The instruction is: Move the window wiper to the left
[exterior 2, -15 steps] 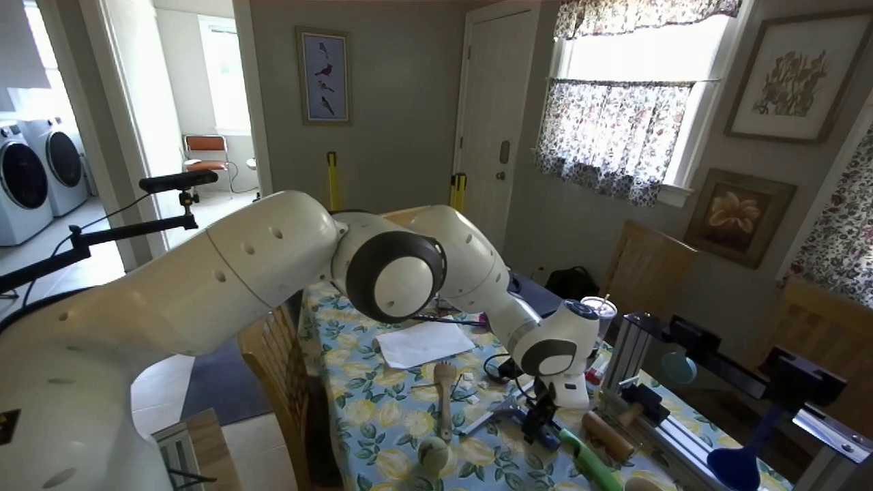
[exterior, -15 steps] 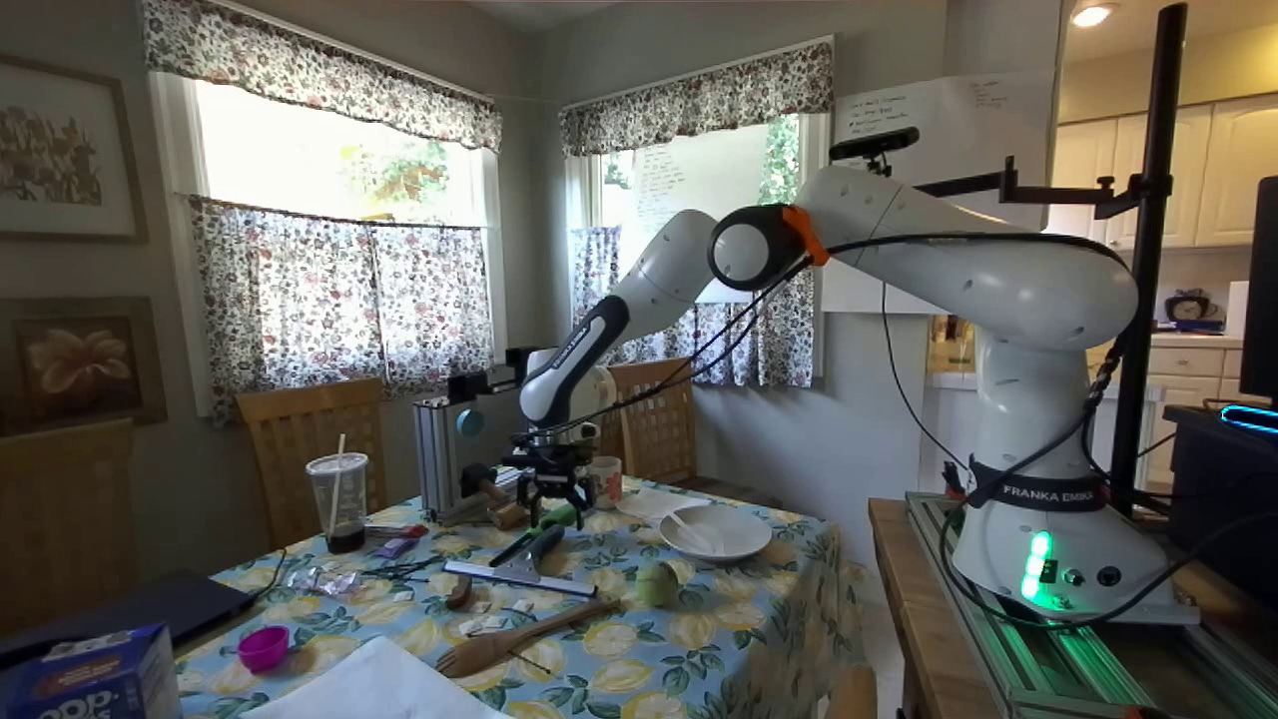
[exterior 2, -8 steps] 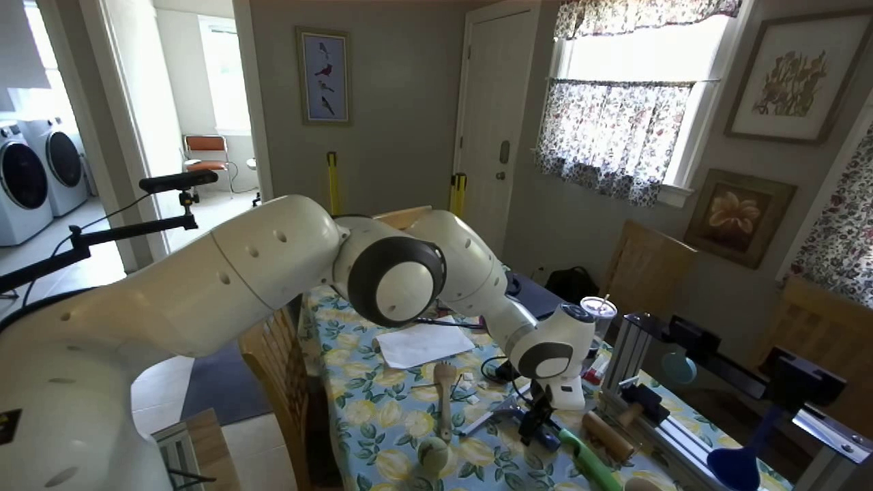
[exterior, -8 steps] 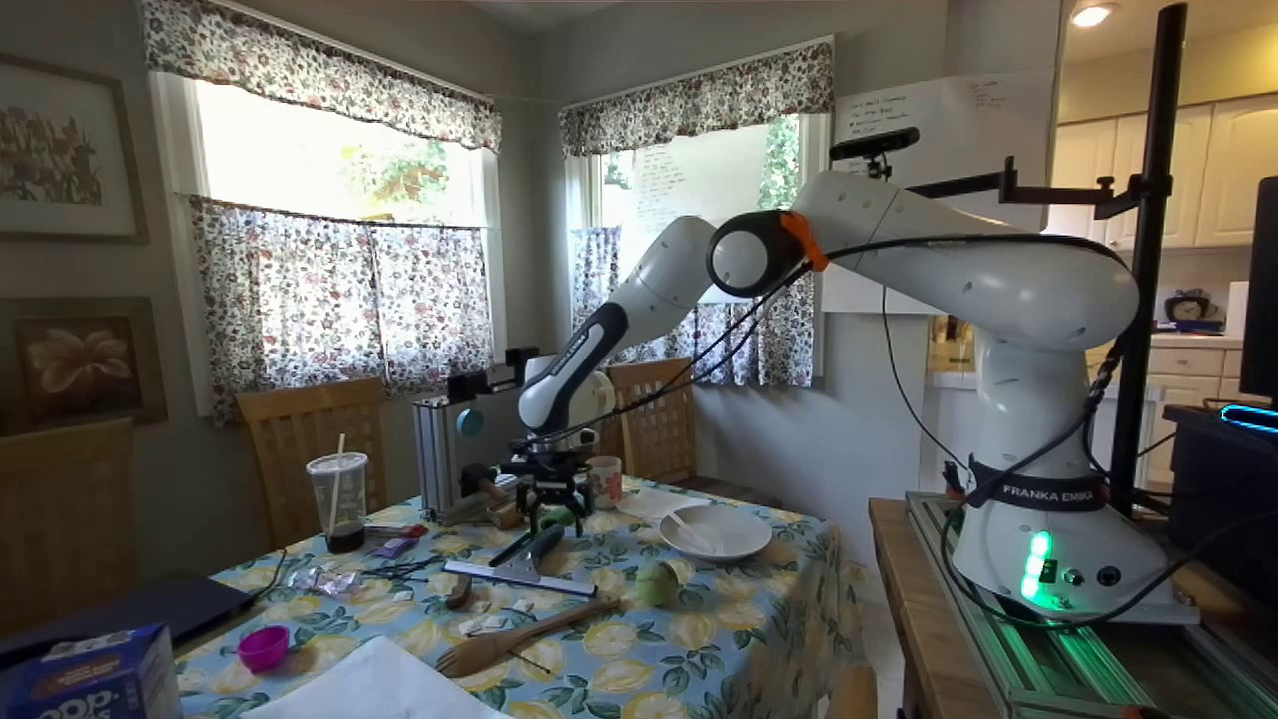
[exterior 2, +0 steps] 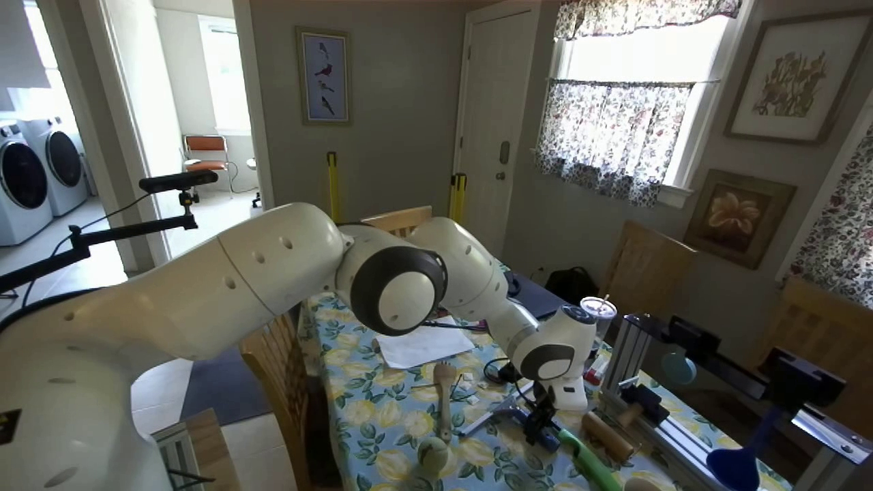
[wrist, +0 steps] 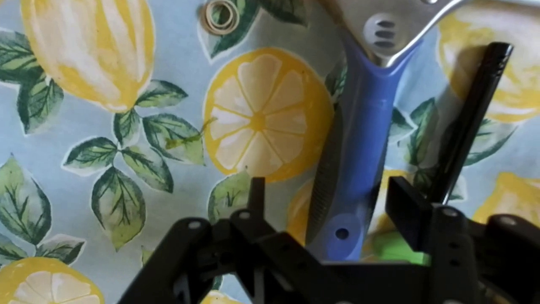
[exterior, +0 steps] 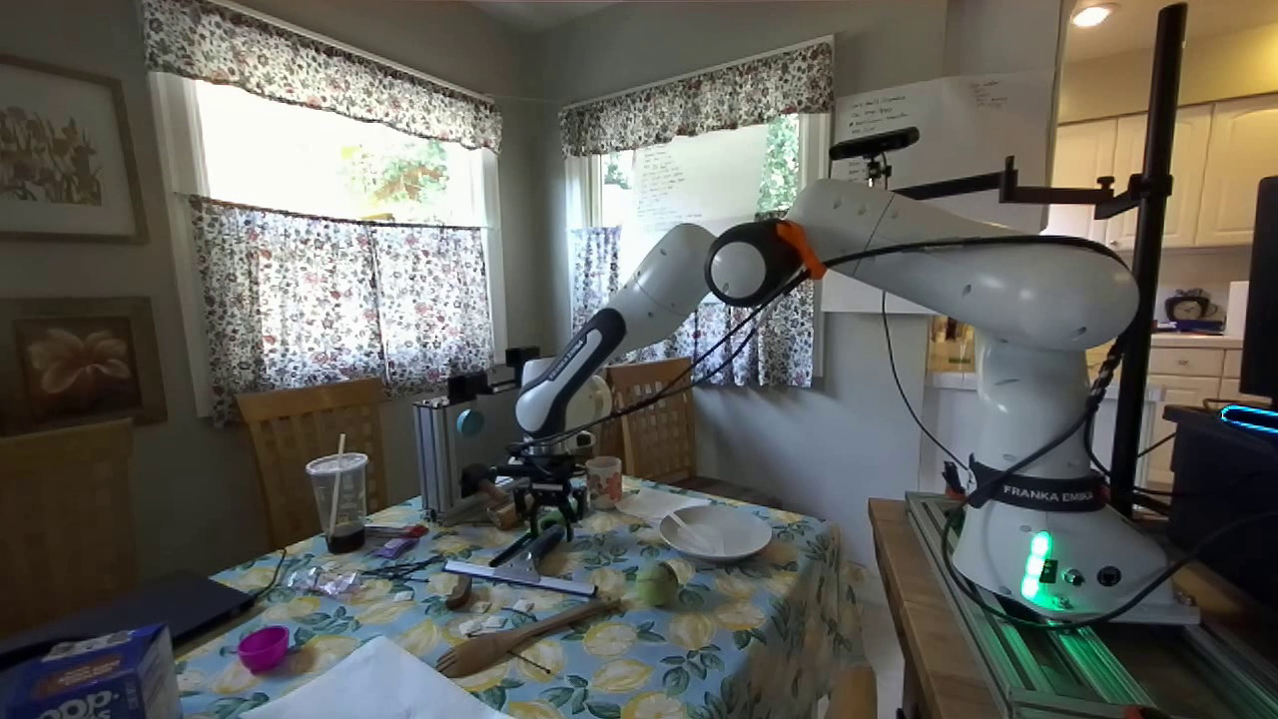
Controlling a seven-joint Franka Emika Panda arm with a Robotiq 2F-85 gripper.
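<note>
Corner room, flowered curtains (exterior: pixel 300 310) at upper left. Table (exterior: pixel 734 609) across the lower middle of the frame, dressed in blue lemon-print cloth (wrist: pixel 177 67).

Window wiper (wrist: pixel 367 122) lies on that cloth: lower centre of the frame in an exterior view, beyond a wooden fork (exterior: pixel 511 641); in the wrist view its handle runs from upper right of centre down to bottom centre. My gripper (wrist: pixel 328 198) hangs nose-down over the handle's tail, fingers spread wide, one to each side as the wrist view has it. Holding nothing; cloth shows between handle and both fingertips. Whether the tips are down to handle height, can't tell.

Why there: I read it as lining up a pinch across the handle, an easier hold than the long blade. A black stick (wrist: pixel 468 126) just right of the handle, and a green object (wrist: pixel 396 247) by its tail, could snag the right-of-frame finger, I'd guess. Grasp first, I'd say, then the leftward shift.

The wiper itself: blue handle, dark textured side grip, small hole at the tail, slotted grey metal head, slim straight silvery blade. Looks stiff; should drag whole.
</note>
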